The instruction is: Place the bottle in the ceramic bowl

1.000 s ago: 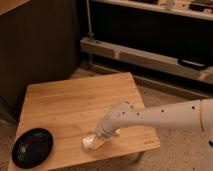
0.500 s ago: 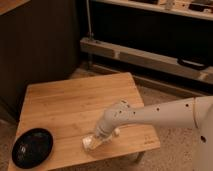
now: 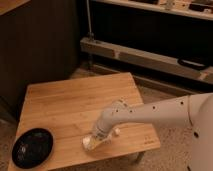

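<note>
Where the wooden table point(image 3: 65, 100) comes to its front-left corner, the ceramic bowl point(image 3: 32, 147) sits. It is black, glossy, shallow and round, with its rim close to the table's left and front edges. Upper left, a dark wall panel point(image 3: 40, 45) stands behind the table. Speckled floor point(image 3: 5, 142) shows at the far left, beside the table.

Moving right, the bottle point(image 3: 89, 145) looks pale and clear. It is on the tabletop near the front edge, right of the bowl and apart from it, so outside the bowl. It is lying on its side, with its ends showing from under the gripper.

The gripper point(image 3: 98, 136) is a little above the table, directly over the middle of the bottle. The claw's state cannot be told: clamped on the bottle or just set loosely around it would look the same from this view.

Further right, the white arm point(image 3: 155, 112) slants up from the gripper and passes over the table's front-right part. It joins the robot's white body point(image 3: 202, 135) at the right edge of the view.

Back right, a metal shelf rack point(image 3: 150, 55) with a low pale rail stands behind the table, with dark space under its top shelf.
</note>
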{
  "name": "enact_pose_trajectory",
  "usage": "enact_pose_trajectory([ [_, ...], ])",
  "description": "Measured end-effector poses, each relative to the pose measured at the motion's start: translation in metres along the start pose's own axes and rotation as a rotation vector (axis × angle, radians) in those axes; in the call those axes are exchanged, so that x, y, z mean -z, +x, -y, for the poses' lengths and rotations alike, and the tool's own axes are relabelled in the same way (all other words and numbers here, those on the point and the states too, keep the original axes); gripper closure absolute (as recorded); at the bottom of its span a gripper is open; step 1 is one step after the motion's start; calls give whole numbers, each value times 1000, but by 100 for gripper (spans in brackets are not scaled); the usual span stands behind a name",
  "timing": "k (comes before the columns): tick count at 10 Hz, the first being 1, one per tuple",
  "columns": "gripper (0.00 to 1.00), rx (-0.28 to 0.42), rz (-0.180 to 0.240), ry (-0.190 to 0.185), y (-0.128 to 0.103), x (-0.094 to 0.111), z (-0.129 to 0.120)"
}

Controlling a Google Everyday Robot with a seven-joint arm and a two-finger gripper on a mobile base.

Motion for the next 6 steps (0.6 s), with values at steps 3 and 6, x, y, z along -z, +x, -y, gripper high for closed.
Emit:
enact_pose_trajectory([
  [3,35,-9,-11,-13,0,-1,0],
  [6,35,-10,-22,-23,1,-2,1],
])
